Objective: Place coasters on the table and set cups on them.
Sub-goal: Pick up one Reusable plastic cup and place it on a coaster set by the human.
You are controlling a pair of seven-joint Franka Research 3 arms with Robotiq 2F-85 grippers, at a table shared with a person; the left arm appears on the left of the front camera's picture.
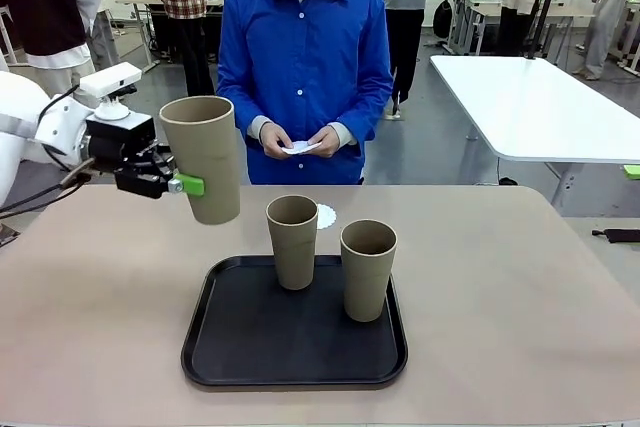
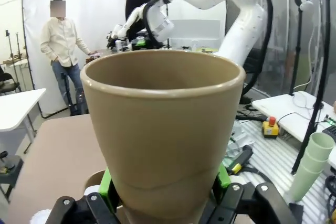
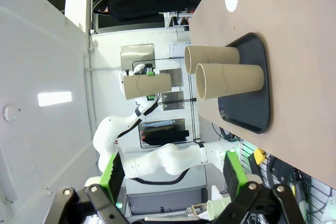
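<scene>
A cup (image 1: 203,159) is pinched low on its wall by the left claw (image 1: 195,185) and held above the surface (image 1: 100,287), left of the black tray (image 1: 250,347). Its mouth is turned upward and its long axis is near vertical, with the rim leaned slightly left. Two more cups (image 1: 293,242) are stood upright on the tray, mouths up. One coaster (image 1: 326,216) is laid flat on the surface just behind the tray. The right claw (image 3: 173,182) is spread, with nothing held.
</scene>
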